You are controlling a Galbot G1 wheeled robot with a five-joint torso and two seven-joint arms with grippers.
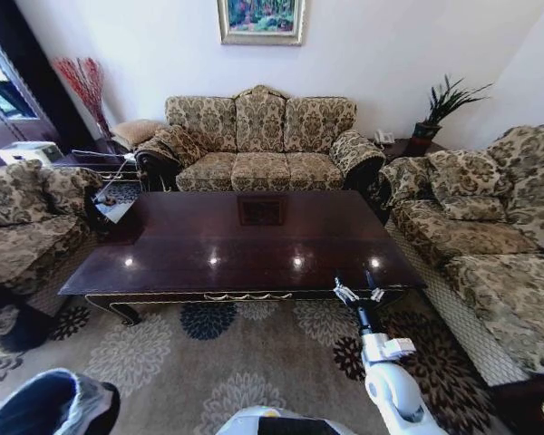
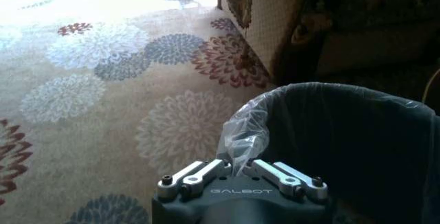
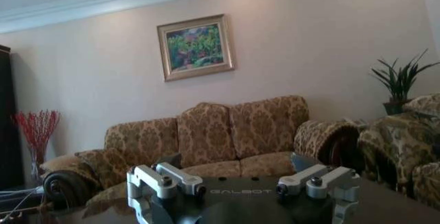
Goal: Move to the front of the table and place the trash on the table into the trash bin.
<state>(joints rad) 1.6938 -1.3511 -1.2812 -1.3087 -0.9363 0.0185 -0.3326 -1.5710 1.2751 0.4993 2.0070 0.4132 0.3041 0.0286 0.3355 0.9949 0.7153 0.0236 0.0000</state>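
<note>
Head view first: nearest the robot, at the lower left, hangs the trash bin (image 1: 50, 403) above the floral carpet (image 1: 163, 353), its black inside ringed by the whitish plastic bag folded over the rim. From the left wrist view the left gripper (image 2: 242, 175) sits right at that rim, fingers drawn close together and pinching a fold of the clear bag liner (image 2: 240, 131) — the bin's dark wall (image 2: 343, 147) rises just beyond it.

On the right side of the head view the right arm reaches forward, and the right gripper (image 1: 360, 287) hangs at the near edge of the table (image 1: 245, 240), toward its right end. Its fingers stand spread wide apart with nothing between them; the right wrist view shows the same claw (image 3: 244, 183) open and empty just above the dark tabletop (image 3: 385, 208).

Beyond the gripper the glossy reddish-brown top stretches away, bare of litter, with only ceiling-light reflections on it; the gold trim runs along the near edge.

Farther off, a patterned sofa (image 1: 258, 140) faces the robot across the table, with matching seats to either side — a framed painting (image 1: 261, 18) hangs on the wall above, and a potted plant (image 1: 440, 109) stands in the far right corner.
</note>
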